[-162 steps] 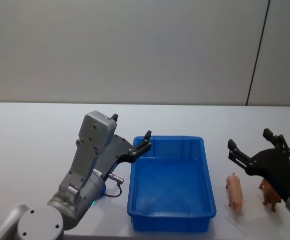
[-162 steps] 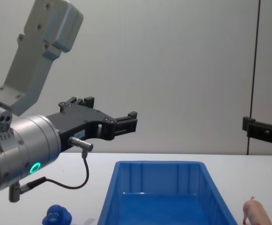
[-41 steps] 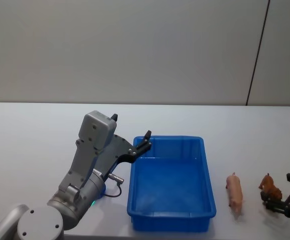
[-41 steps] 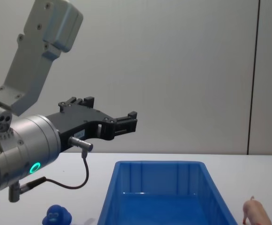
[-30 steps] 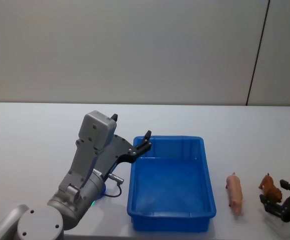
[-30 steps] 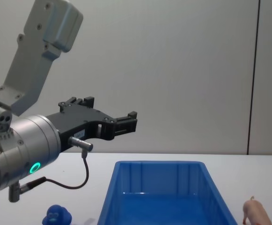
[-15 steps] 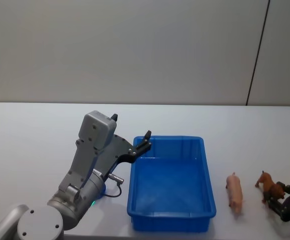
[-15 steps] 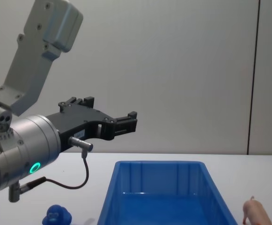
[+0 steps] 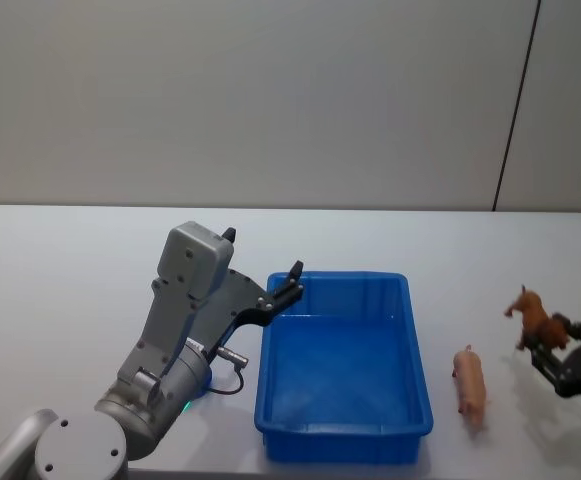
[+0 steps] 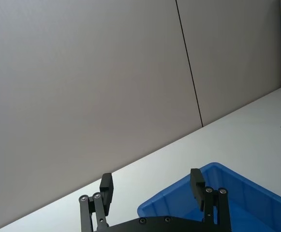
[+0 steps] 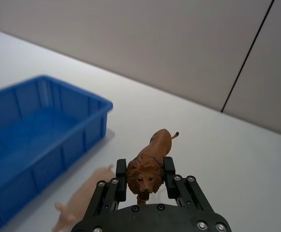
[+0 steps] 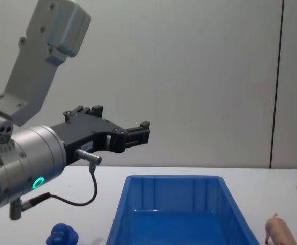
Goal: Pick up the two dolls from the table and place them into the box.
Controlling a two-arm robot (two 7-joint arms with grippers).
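At 3 o'clock of the box [image 9: 355,277], well out past its right wall: item one, brown lion [image 11: 152,150], clamped across the shoulders by my right gripper [image 11: 145,169]. It faces the wrist camera with its tail pointing away, and from the head view I judge it to be raised off the table [image 9: 70,280]. Item two, pink pig [image 9: 470,384]: lying on the table just beside the box's right wall, between the box and the lion, at about 4 o'clock of the box, untouched. Item three, blue figure [image 12: 63,235]: low on the table at about 8 o'clock of the box, near the base of my left arm. Item four, the box: bright blue, open-topped, no doll in it yet. Left gripper [image 10: 151,181]: fingers spread, holding nothing, parked in the air over the box's 10 o'clock corner. Step in hand, as I read it: the first doll is gripped and up, and the carry to the box is not yet made. The next move calls for taking the lion toward 9 o'clock, passing over the pig and the right rim with enough height that the hanging legs do not catch. Then I would bring it over the box's open floor and part the fingers there. The parked left gripper sits at the far-left corner, so a drop toward the box's middle or right half looks the safer choice. A second doll remains to be fetched afterwards.
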